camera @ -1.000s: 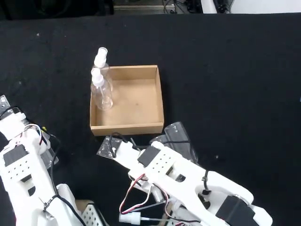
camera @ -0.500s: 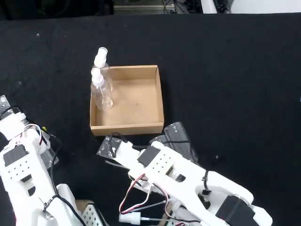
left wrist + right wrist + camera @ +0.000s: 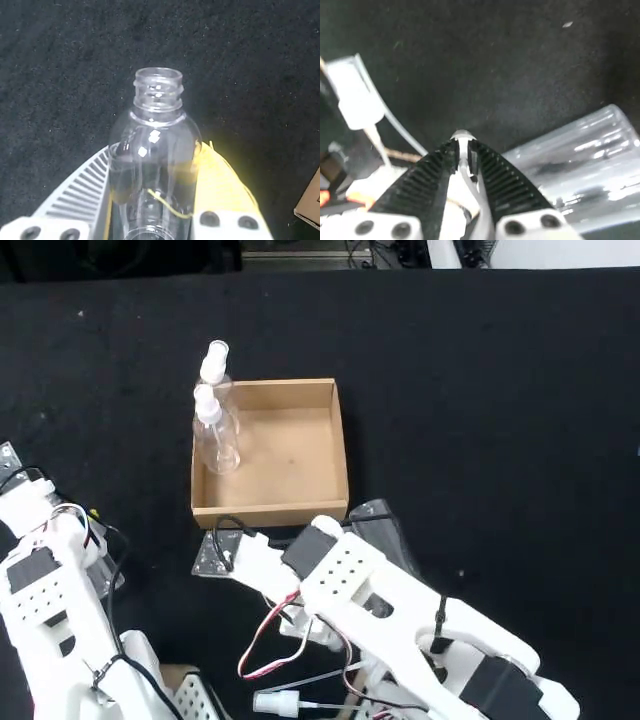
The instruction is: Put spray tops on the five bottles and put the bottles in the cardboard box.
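Note:
My left gripper [image 3: 156, 150] is shut on a clear bottle [image 3: 156, 117] with an open neck and no top; in the high view it sits at the table's left edge [image 3: 100, 570]. My right gripper [image 3: 462, 143] is shut on a small white spray top [image 3: 461, 135] whose thin tube runs back between the fingers. In the high view this gripper [image 3: 212, 555] hovers just in front of the cardboard box [image 3: 340, 455]. One capped bottle [image 3: 215, 440] stands in the box's left side, and a second capped bottle [image 3: 214, 365] stands just behind it.
A clear topless bottle [image 3: 385, 530] [image 3: 590, 160] lies on its side beside my right arm. A loose spray top [image 3: 278, 702] [image 3: 351, 95] with its tube lies near the front edge. The black table stretches bare to the right of the box.
My right arm has lifted its gripper a little and turned it slightly. The left arm and its bottle have stayed put.

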You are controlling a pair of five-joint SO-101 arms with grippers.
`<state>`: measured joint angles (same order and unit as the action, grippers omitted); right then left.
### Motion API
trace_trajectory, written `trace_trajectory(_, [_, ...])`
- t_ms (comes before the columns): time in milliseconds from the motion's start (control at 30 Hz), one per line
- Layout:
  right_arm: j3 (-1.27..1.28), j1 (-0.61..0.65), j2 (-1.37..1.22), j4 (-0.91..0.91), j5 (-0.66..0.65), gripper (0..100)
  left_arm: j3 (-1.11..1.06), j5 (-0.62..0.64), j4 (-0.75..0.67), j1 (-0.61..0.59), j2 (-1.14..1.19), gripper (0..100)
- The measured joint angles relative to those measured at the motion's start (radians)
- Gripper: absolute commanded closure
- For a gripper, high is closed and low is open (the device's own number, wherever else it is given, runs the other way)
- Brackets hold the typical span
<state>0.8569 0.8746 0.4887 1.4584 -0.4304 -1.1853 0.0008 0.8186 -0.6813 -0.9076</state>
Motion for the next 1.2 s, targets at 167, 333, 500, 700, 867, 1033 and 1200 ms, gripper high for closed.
trace_trajectory(167, [0.000,-0.132,0.184,0.068,-0.066,98.8,0.000,0.000,0.000,0.000,0.000,95])
trace_trajectory(333, [-0.028,-0.417,0.396,0.160,-0.204,98.8,0.000,0.000,0.000,0.000,0.000,95])
trace_trajectory(500, [-0.170,-0.698,0.508,0.229,-0.285,98.8,0.000,0.000,0.000,0.000,0.000,95])
trace_trajectory(700, [-0.305,-1.092,0.445,0.204,-0.315,98.8,0.000,0.000,0.000,0.000,0.000,95])
trace_trajectory(867, [-0.316,-1.373,0.187,0.020,-0.315,98.8,0.000,0.000,0.000,0.000,0.000,95])
trace_trajectory(1033, [-0.316,-1.462,-0.110,-0.137,-0.315,95.6,0.000,0.000,0.000,0.000,0.000,95])
trace_trajectory(1200, [-0.356,-1.475,-0.218,-0.169,-0.315,72.2,0.000,0.000,0.000,0.000,0.000,95])
